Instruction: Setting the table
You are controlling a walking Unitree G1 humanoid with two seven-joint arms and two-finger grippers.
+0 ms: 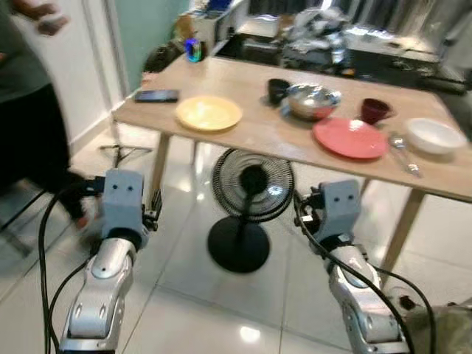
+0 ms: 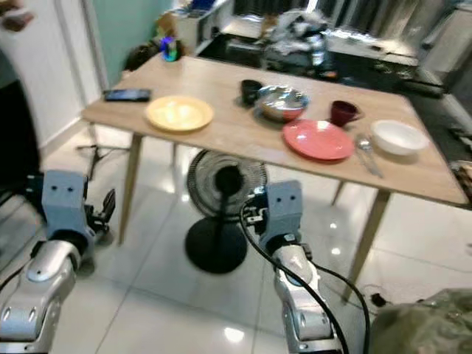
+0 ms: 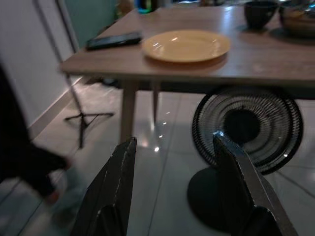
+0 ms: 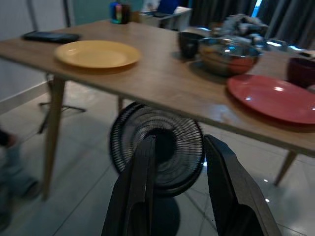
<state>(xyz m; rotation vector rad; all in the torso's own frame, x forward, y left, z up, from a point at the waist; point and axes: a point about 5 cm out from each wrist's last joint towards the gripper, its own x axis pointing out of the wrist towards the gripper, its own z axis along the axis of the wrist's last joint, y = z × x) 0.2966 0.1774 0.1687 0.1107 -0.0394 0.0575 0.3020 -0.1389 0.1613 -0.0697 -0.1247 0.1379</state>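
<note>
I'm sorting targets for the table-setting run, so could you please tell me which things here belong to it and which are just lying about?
For the job:
round yellow plate
round red plate
shiny metal bowl
white bowl
dark red cup
black cup
metal spoon

Lying about:
black phone
black floor fan

No legible text or labels anywhere.

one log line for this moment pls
phase: nearing table | left gripper: open, empty | right gripper: open, empty | yellow plate, red plate on table
</note>
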